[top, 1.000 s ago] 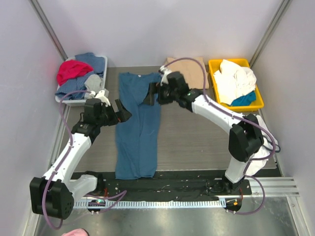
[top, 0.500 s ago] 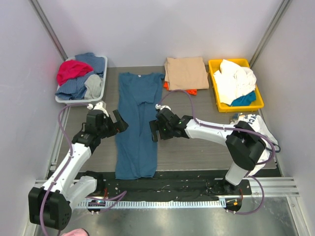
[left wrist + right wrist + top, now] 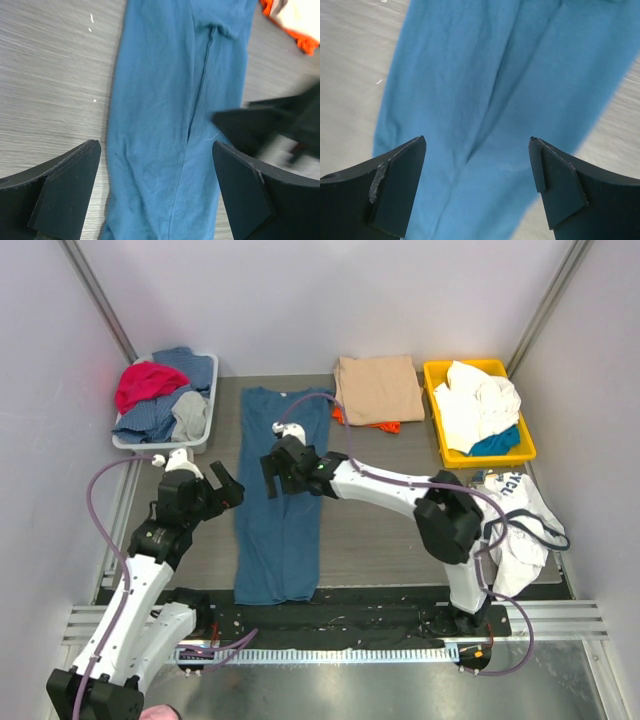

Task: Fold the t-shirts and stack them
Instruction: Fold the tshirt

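The dark teal-blue t-shirt [image 3: 282, 500] lies as a long narrow strip running from the far side of the table to the near side. My left gripper [image 3: 229, 486] is open and empty, hovering at the strip's left edge. Its wrist view shows the teal cloth [image 3: 165, 110] below the open gripper [image 3: 154, 146]. My right gripper [image 3: 272, 468] is open and empty over the strip's middle, and the teal cloth [image 3: 490, 75] fills its view below the gripper [image 3: 477, 141]. The folded tan-beige t-shirt [image 3: 378, 388] lies on the orange t-shirt [image 3: 368, 424] at the far side.
A grey bin [image 3: 150, 445] of crumpled clothes stands at the far left. A yellow bin [image 3: 436, 368] with white and blue clothes stands at the far right. A white printed garment [image 3: 512, 502] lies by the right arm. A black mat [image 3: 380, 602] borders the near edge.
My right gripper has swung from the far end of the teal shirt, near the tan stack, leftward and nearer to over the strip's middle. My left gripper has drawn slightly nearer and left.
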Action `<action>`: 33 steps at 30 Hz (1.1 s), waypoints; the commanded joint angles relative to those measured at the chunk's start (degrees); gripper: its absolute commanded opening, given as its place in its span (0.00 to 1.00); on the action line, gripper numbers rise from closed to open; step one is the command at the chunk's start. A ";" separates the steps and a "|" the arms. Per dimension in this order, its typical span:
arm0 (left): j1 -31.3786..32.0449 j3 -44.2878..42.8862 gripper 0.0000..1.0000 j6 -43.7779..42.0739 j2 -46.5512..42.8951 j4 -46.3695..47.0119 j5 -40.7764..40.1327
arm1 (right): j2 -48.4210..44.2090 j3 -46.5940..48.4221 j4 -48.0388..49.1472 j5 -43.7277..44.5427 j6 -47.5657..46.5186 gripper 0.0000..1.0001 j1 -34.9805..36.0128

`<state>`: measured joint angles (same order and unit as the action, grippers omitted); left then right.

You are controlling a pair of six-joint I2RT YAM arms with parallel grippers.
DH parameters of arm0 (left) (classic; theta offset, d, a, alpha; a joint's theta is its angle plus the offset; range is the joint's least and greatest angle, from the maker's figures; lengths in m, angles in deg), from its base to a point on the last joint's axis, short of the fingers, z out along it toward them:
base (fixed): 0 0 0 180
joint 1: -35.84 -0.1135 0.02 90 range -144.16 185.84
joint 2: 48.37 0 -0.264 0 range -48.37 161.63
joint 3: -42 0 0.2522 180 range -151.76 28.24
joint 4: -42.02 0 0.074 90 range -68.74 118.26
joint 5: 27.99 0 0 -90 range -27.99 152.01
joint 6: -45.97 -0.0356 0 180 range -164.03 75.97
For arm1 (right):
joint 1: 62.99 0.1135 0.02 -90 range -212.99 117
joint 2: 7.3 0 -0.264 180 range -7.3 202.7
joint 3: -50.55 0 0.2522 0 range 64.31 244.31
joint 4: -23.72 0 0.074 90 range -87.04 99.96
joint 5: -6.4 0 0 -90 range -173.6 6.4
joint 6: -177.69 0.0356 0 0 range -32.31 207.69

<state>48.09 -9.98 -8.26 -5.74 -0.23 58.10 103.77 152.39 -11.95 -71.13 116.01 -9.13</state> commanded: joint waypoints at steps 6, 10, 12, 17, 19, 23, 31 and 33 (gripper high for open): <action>0.05 -3.36 1.00 -0.35 -2.90 -3.76 -1.73 | 14.26 12.12 -5.42 13.10 4.81 0.94 2.47; 0.05 -2.83 1.00 -0.44 -3.78 -4.12 -1.90 | 15.41 12.21 -5.42 14.34 5.52 0.94 2.38; 0.05 -2.74 1.00 -0.70 -3.96 -4.12 -1.99 | 16.54 12.47 -5.33 14.34 5.35 0.94 2.47; -0.03 -2.65 1.00 -1.23 -3.96 -4.64 -2.43 | 19.01 12.47 -5.42 13.46 6.22 0.95 1.77; 0.05 -2.65 1.00 -1.40 -3.96 -4.73 -2.43 | 20.06 12.21 -5.42 12.59 6.66 0.95 1.16; 0.05 -2.74 1.00 -1.67 -3.35 -4.91 -2.43 | 21.82 12.30 -5.42 11.09 6.84 0.95 -1.21; 0.05 -2.74 1.00 -2.11 -1.76 -4.03 -2.43 | 24.28 13.61 -5.51 9.85 4.38 0.95 -5.87; 0.05 -2.57 1.00 -2.19 -1.32 -3.85 -2.43 | 24.55 14.31 -5.69 9.68 2.89 0.95 -7.02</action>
<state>48.09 -12.10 -9.15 -7.45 -5.28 56.44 124.01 166.59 -15.21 -60.18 120.45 -12.93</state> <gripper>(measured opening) 0.996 0.948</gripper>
